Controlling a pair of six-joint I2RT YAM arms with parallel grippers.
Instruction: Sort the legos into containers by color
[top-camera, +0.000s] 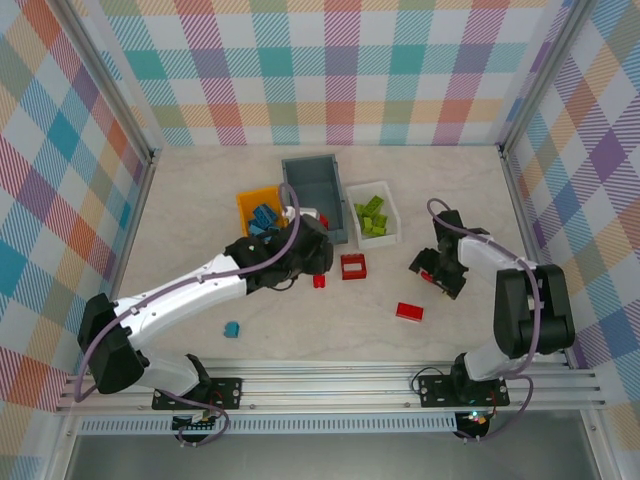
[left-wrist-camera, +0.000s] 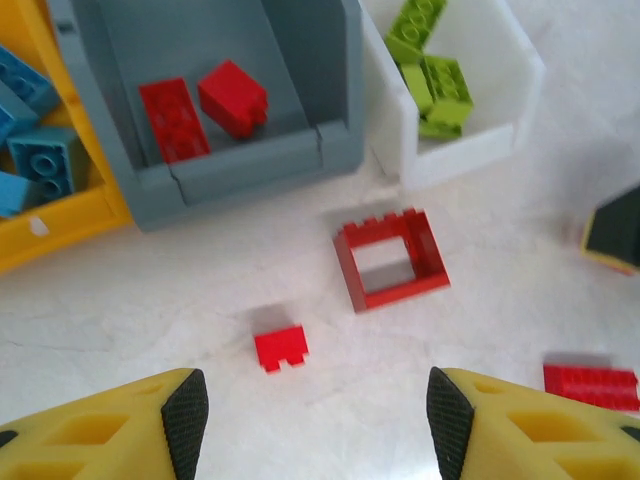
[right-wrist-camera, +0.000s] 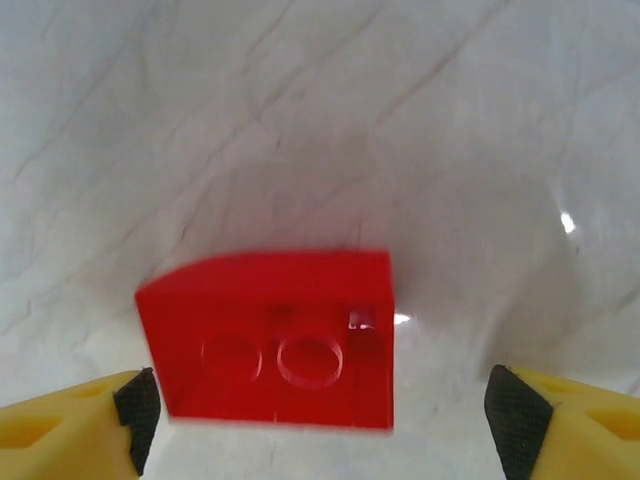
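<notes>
Currently we hold both wide and empty: left gripper (left-wrist-camera: 318, 420) over the small red brick (left-wrist-camera: 280, 347), right gripper (right-wrist-camera: 322, 410) astride a second red brick (right-wrist-camera: 275, 340), lined up for the grey-blue bin (left-wrist-camera: 250, 165).

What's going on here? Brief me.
Two arms are sorting lego bricks by color. Blue bricks sit in the orange-yellow bin, red ones in the grey-blue bin, green ones in the white bin. The left arm, jaws open, hovers by a small red brick beside a red frame piece; the right arm's open jaws straddle another red brick. A flat red brick and one blue brick lie loose.
</notes>
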